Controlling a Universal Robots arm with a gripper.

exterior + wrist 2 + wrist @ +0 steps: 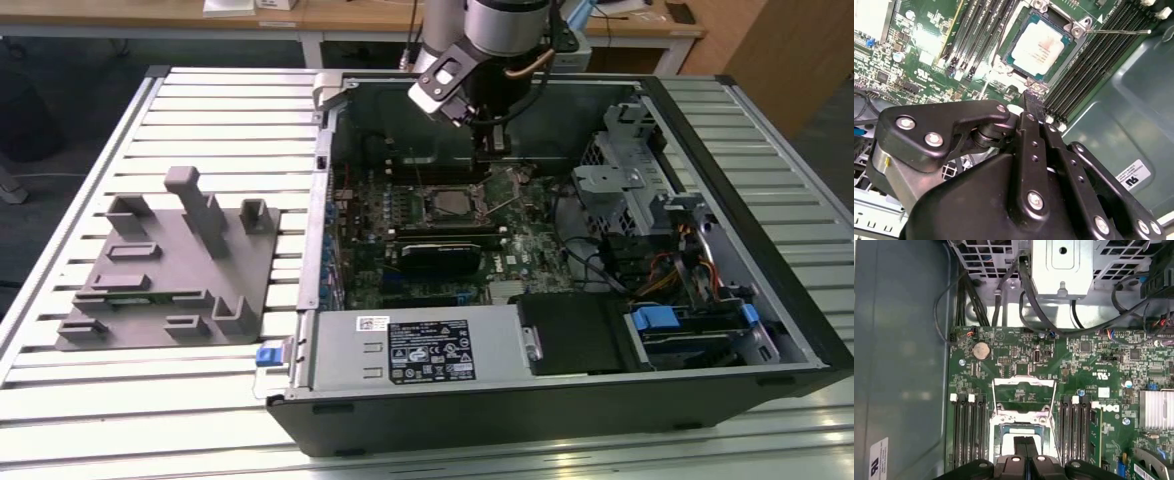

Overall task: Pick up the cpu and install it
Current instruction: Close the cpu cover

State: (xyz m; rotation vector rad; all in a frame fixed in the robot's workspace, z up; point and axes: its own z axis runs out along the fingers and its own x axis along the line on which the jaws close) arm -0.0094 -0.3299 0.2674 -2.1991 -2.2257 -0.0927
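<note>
**Item:** cpu (1041,44), a flat square chip with a pale metal top and a thin dark rim

**Location:** lying flat inside the socket (1080,27) on the motherboard (1089,360), within the open computer case (534,420) on the slatted tabletop (200,400). The load plate (1024,390) is folded open, so the chip looks seated but not clamped

**End effector** (1033,97)**:** fingers pressed together and holding nothing, tips poised just beside one socket corner (apparently clear of the chip)

**Handling, as judged:** light, stiff and thin. The smooth lid is likely slippery, and the underside contacts and socket pins are fragile. Best gripped by two opposite edges of the rim and kept level, never slid or forced

**Also present:** grey parts fixture (174,270), close beside the case
</note>
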